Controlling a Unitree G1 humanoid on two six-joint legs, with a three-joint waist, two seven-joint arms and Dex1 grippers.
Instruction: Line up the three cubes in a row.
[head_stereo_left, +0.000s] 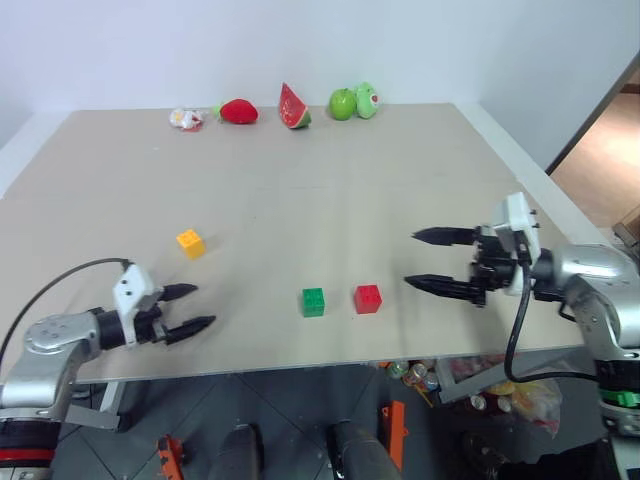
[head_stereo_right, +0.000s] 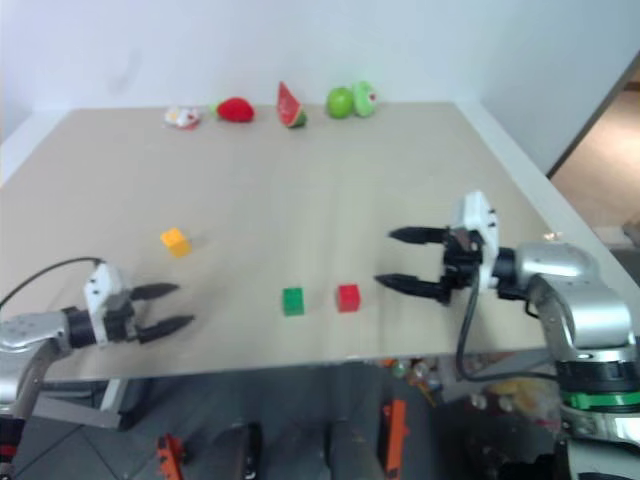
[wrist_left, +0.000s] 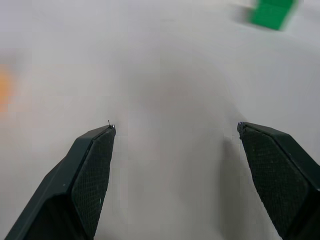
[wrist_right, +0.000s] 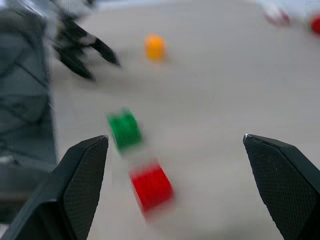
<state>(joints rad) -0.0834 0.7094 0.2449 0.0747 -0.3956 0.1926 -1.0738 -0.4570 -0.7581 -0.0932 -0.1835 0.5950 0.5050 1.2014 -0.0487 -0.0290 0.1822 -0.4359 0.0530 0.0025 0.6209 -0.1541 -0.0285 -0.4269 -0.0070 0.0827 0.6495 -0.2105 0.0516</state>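
- The green cube (head_stereo_left: 313, 302) and the red cube (head_stereo_left: 368, 298) sit side by side near the front edge of the table (head_stereo_left: 330, 190), red at about 3 o'clock from green, a narrow gap between them, already reading as two-thirds of a row.
- The yellow-orange cube (head_stereo_left: 190, 243) lies well apart, at roughly 10 o'clock from the green one, and is the piece out of line.
- The left gripper (head_stereo_left: 193, 309) hovers near the front edge at about 6 o'clock from the yellow-orange cube; its jaws stand well apart and nothing is between them.
- The right gripper (head_stereo_left: 428, 260) hangs at about 3 o'clock from the red cube, pointing towards it, jaws spread wide and empty.
- Toy fruits (head_stereo_left: 295, 107) line the far edge at 12 o'clock, out of the working area.
- Risk, as I judge it: the right gripper is aimed at the red cube, so a sweep inward could nudge red into green and spoil the pair.
- The yellow-orange cube is small; an off-centre pinch by the left gripper could twist or flick it away.
- Placing it beside green with wide-open jaws could knock green towards the front edge, where a cube could drop off the table.
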